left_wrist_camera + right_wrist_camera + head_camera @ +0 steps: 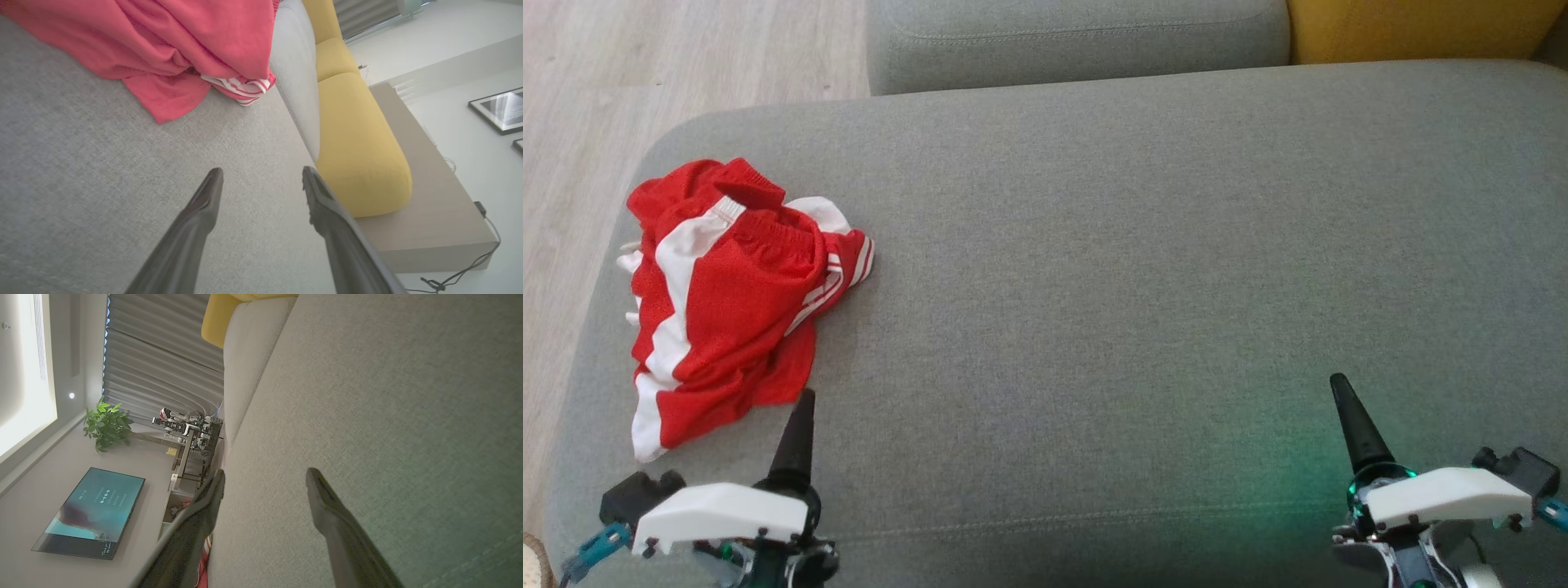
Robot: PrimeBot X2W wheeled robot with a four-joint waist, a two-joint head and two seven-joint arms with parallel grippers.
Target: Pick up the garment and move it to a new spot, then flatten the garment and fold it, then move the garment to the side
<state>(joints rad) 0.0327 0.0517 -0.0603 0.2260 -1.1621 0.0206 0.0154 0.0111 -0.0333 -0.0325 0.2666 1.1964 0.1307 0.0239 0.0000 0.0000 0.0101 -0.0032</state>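
The garment (727,302) is a pair of red shorts with white side stripes, lying crumpled at the left end of the grey sofa seat (1143,278). My left gripper (803,404) sits at the lower left, its dark fingertip just at the garment's near edge. In the left wrist view the left gripper (261,175) stands open above bare grey fabric, with the garment (171,45) a short way beyond the tips. My right gripper (1343,400) hovers at the lower right, far from the garment. The right wrist view shows the right gripper (265,475) open with nothing between its fingers.
A grey back cushion (1078,41) and a yellow cushion (1421,28) line the far side of the seat. Pale wooden floor (645,73) lies past the seat's left edge. A low wooden ledge (429,204) runs behind the cushions.
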